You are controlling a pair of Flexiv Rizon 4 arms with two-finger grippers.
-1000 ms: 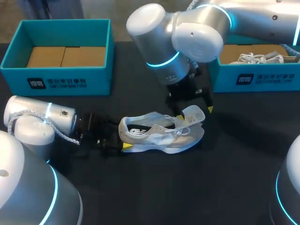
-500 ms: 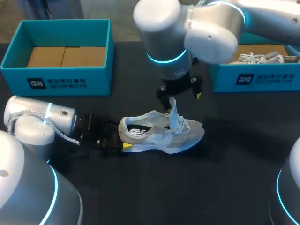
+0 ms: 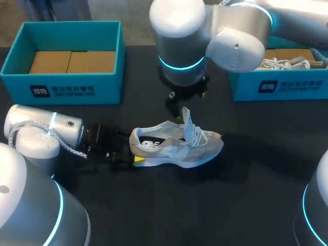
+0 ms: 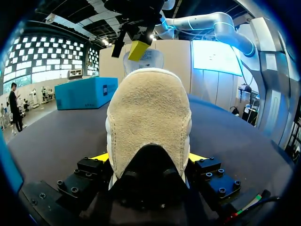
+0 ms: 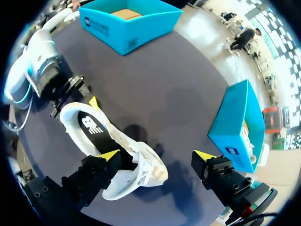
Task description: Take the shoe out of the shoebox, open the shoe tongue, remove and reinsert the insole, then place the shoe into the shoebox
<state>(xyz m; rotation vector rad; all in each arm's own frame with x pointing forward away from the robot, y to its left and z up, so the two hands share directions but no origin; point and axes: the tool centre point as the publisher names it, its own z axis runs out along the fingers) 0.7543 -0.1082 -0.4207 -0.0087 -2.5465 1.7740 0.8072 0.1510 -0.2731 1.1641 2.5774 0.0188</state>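
Currently the shoe [image 3: 174,146] sits on the table [image 3: 246,195], outside both boxes, heel toward my left arm. My left gripper [image 3: 130,152] is clamped on the heel, one yellow tip on each side. The tongue [image 3: 187,120] stands up. My right gripper [image 5: 156,155] hangs above the shoe's front half, fingers spread wide, holding nothing. At the far edge, the left box [image 3: 64,87] shows a cardboard liner [image 3: 72,61]. The right box [image 3: 277,87] holds a second shoe [image 3: 287,63].
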